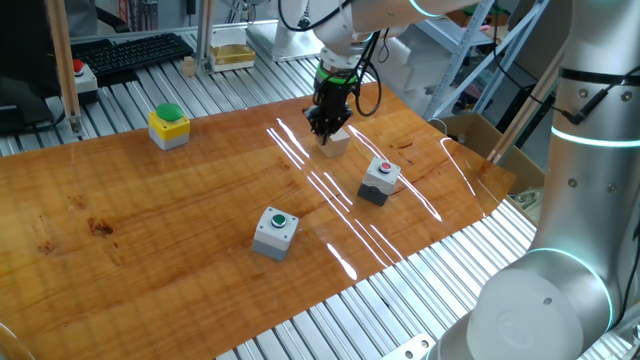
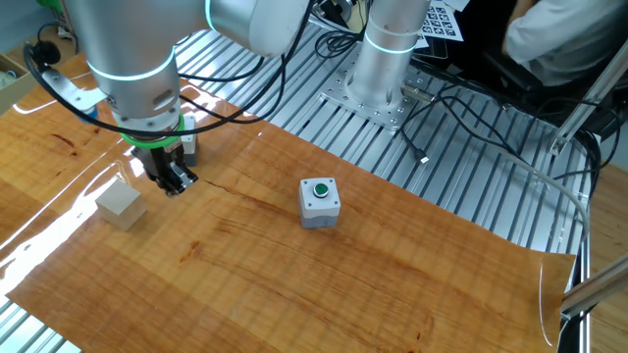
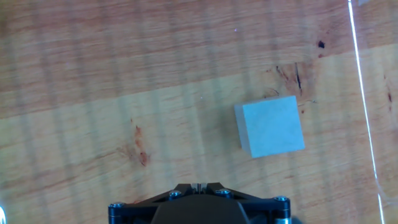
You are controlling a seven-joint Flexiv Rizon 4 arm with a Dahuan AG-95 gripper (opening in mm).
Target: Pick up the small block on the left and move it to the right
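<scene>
Tool [image 2: 175, 181] clenched w/ nothing in it, frame left; small block [image 2: 121, 205] just beside, on worktop [image 2: 392, 265].

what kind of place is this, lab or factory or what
Most likely a robotics lab or test bench. A wooden board lies on a slatted aluminium table with loose cables, button boxes are set out as props, and a keyboard and metal shelving stand behind.
</scene>
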